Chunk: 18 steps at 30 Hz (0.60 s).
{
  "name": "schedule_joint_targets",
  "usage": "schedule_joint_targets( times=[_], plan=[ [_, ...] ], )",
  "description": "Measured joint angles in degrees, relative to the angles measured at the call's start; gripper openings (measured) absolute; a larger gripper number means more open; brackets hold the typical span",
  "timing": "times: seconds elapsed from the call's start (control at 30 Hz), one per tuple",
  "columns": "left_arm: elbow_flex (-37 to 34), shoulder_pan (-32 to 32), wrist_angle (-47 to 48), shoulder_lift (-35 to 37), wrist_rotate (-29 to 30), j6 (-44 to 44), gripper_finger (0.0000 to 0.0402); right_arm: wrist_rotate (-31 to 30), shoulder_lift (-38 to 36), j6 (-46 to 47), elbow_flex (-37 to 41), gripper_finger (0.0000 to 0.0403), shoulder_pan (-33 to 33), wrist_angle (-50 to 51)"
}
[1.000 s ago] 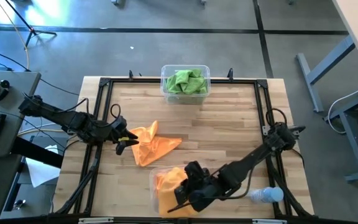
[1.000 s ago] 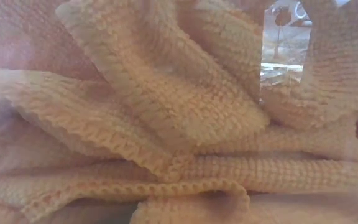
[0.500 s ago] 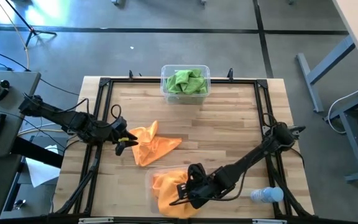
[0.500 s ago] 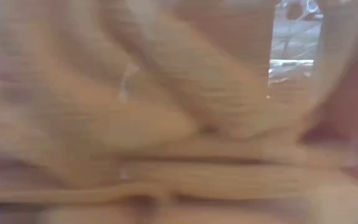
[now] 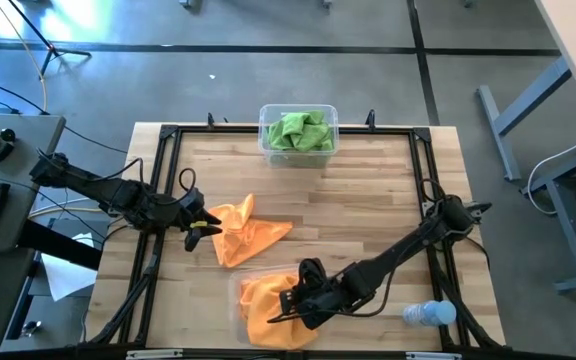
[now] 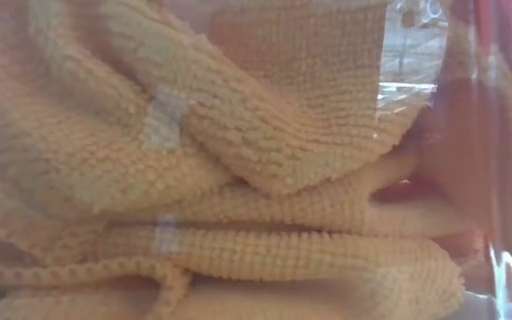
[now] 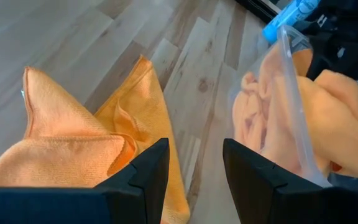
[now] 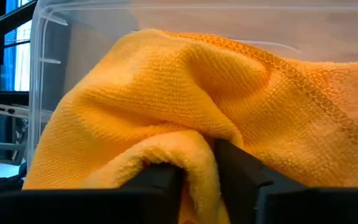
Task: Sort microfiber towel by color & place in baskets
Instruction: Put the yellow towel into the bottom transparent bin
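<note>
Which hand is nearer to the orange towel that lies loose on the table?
The left. The left hand is at the edge of the loose orange towel. The right hand is farther away, inside the basket with other orange towels.

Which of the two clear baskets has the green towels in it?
The basket at the table's far edge, mid-width, holds green towels. The near-edge basket holds orange ones.

Two slim dark arms are seen, built of black jointed segments with black cables looped alongside. The left gripper [image 7: 194,180] is made of two flat matte-black fingers with angled edges. The right gripper [image 8: 197,180] shows matching blocky black fingers.
</note>
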<state>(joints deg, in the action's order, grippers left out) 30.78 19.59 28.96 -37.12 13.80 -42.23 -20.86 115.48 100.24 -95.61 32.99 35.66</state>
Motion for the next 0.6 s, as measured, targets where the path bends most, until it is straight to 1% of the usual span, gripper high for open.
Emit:
schedule_joint_targets(
  times=[0.13,0.27,0.37,0.47,0.53,0.6],
  plan=[
    [0.01,-0.02,-0.06,0.0,-0.94,1.48,0.014,-0.02,-0.47,0.83,0.0,0.0121,0.0,0.41],
    [0.01,0.0,-0.16,0.0,-2.38,2.0,0.014,-2.17,-2.3,1.51,0.0,0.0141,0.02,1.91],
    [0.01,0.0,-0.22,0.0,-2.8,2.0,0.014,-4.96,-4.42,1.48,-0.07,0.0144,0.45,3.44],
    [0.01,0.0,-0.19,0.0,-2.8,2.86,0.014,-5.45,-6.82,1.47,-0.11,0.0142,0.48,5.46],
    [0.01,0.0,-0.21,0.0,-2.95,4.37,0.014,-4.29,-8.21,1.53,-0.11,0.0137,0.47,6.47],
    [0.01,0.0,-0.22,0.0,-3.53,5.38,0.014,-1.18,-9.14,1.53,-0.11,0.0131,-0.17,7.41]
  ],
)
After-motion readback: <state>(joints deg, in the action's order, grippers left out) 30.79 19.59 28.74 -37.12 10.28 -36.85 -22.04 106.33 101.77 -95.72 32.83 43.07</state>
